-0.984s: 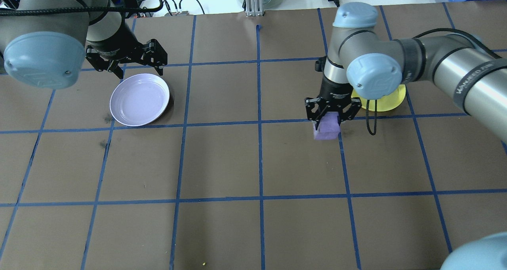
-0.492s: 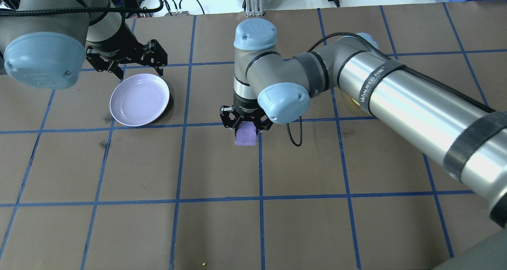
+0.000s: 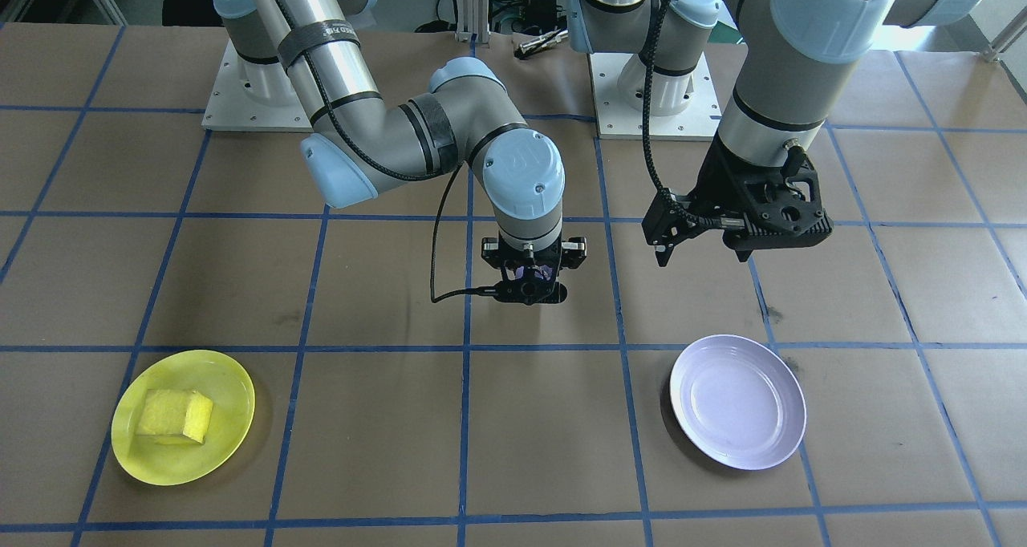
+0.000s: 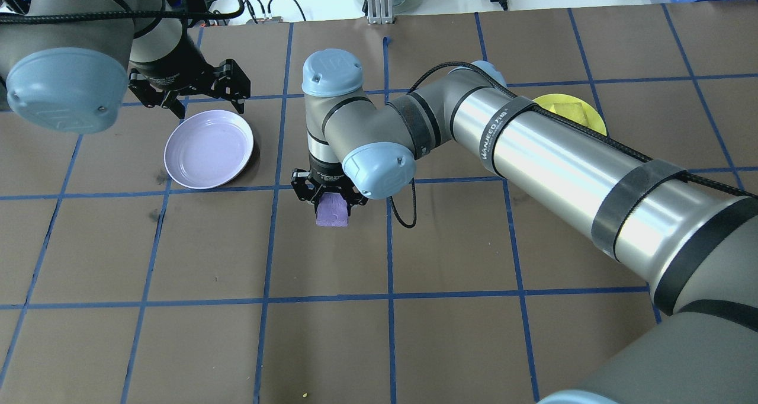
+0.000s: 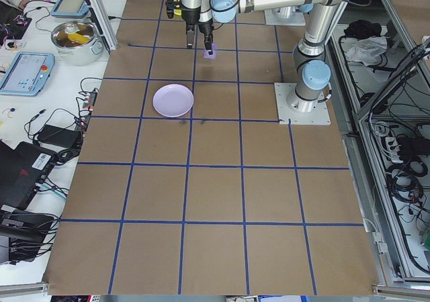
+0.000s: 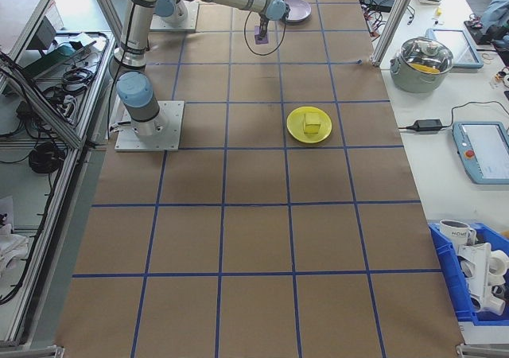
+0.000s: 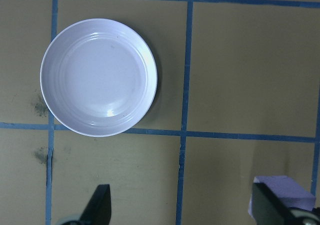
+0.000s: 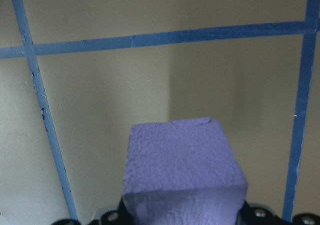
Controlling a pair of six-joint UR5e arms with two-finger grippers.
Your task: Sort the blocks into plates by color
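Note:
My right gripper (image 4: 330,204) is shut on the purple block (image 4: 333,213), held just over the table near its middle. The right wrist view shows the block (image 8: 185,170) between the jaws, over brown paper. The empty lavender plate (image 4: 208,149) lies a short way to the block's left. My left gripper (image 4: 207,105) hangs open above that plate's far rim with nothing in it. Its wrist view looks down on the plate (image 7: 98,77). The yellow block (image 3: 172,415) rests in the yellow plate (image 3: 160,459) on the table's other side.
Brown paper with a blue tape grid (image 4: 388,244) covers the table. My right arm (image 4: 551,155) stretches across the middle, from the right. Both arm bases (image 3: 650,90) stand at the robot's edge. A pot (image 6: 423,60) and tablets sit off the table.
My right arm has swung left with the purple block, from beside the yellow plate to just right of the lavender plate. The left arm has not moved.

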